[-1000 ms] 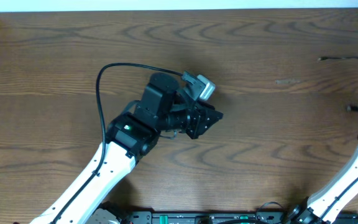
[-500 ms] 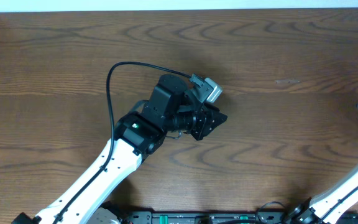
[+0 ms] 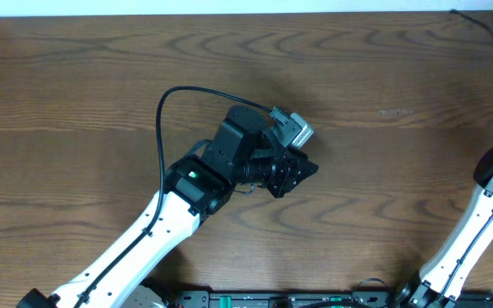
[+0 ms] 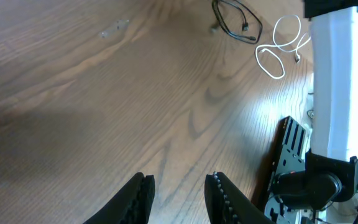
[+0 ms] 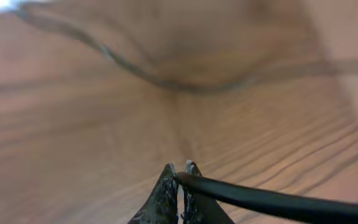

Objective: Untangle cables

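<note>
While the left arm (image 3: 148, 235) stretches diagonally, left gripper (image 4: 178, 182) gapes empty | right gripper (image 5: 179, 170) — pinching a black cord (image 5: 260, 200).

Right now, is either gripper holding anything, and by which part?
The right gripper is shut on a thin black cord, seemingly near one end; the rest runs out of view. The left gripper stands open, holding nothing.

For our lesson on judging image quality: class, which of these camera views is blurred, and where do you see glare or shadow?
Right wrist view: heavily blurred, wood grain smeared; only the near black cord looks fairly crisp. Left wrist view: sharp, with glare on the table near the white cord. Overhead view: sharp, evenly lit.
</note>
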